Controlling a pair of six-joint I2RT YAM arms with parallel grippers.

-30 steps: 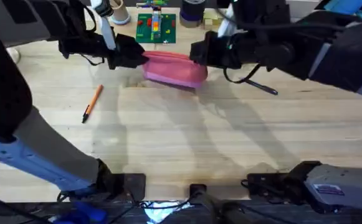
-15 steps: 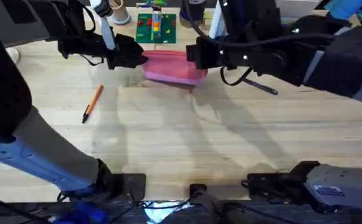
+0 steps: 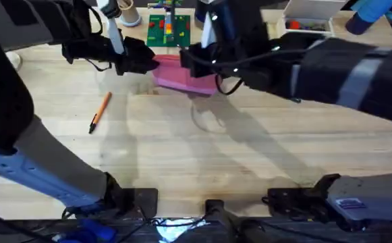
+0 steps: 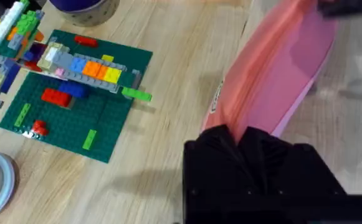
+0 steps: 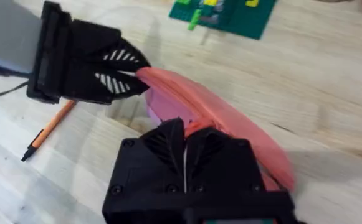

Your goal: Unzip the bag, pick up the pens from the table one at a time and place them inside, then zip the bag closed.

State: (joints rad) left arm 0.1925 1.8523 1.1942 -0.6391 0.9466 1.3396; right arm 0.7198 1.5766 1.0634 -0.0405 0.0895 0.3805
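The pink bag [image 3: 197, 84] lies at the far middle of the table [image 3: 202, 155]. My left gripper [image 3: 154, 64] is shut on its left end, seen close in the left wrist view, where the fingers [image 4: 221, 140] pinch the bag [image 4: 280, 81]. My right gripper [image 3: 184, 62] is over the bag's left half, close to the left gripper. In the right wrist view it [image 5: 185, 138] is shut along the top seam of the bag [image 5: 230, 118], facing the left gripper [image 5: 140, 73]. An orange pen [image 3: 100, 111] lies on the table to the left, also visible as the orange pen [image 5: 50, 127].
A green brick baseplate [image 3: 169, 30] with small builds stands just behind the bag. A white box [image 3: 310, 17] sits at the back right and a roll [image 3: 125, 13] at the back left. My right arm crosses the table's right half.
My right gripper has slid left along the top of the bag toward the left gripper. The left gripper and the orange pen have stayed put.
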